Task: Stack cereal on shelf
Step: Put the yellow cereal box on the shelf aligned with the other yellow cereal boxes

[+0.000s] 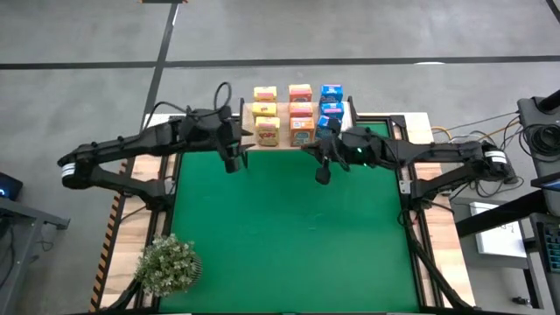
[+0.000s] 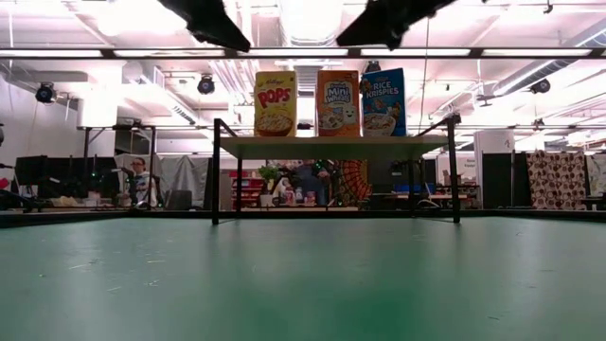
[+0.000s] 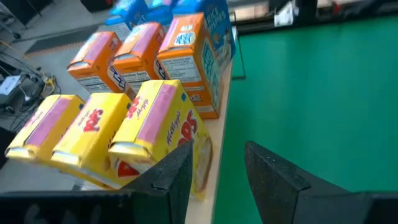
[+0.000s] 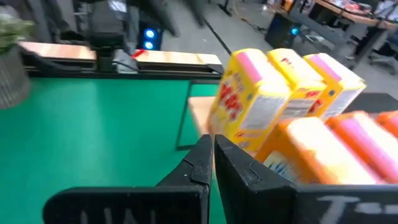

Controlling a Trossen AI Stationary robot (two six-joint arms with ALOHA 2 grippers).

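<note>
Nine cereal boxes (image 1: 297,115) stand in three rows on the shelf (image 2: 331,147) above a green mat (image 1: 289,227). Just before them hover the left hand (image 1: 233,164), fingers apart and empty, and the right hand (image 1: 322,175), closed and empty; a workshop lies beyond.

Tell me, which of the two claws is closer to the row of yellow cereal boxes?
The left one. The left gripper hangs just in front of the shelf edge beside the yellow boxes. The right gripper sits farther along, in front of the blue boxes.
</note>
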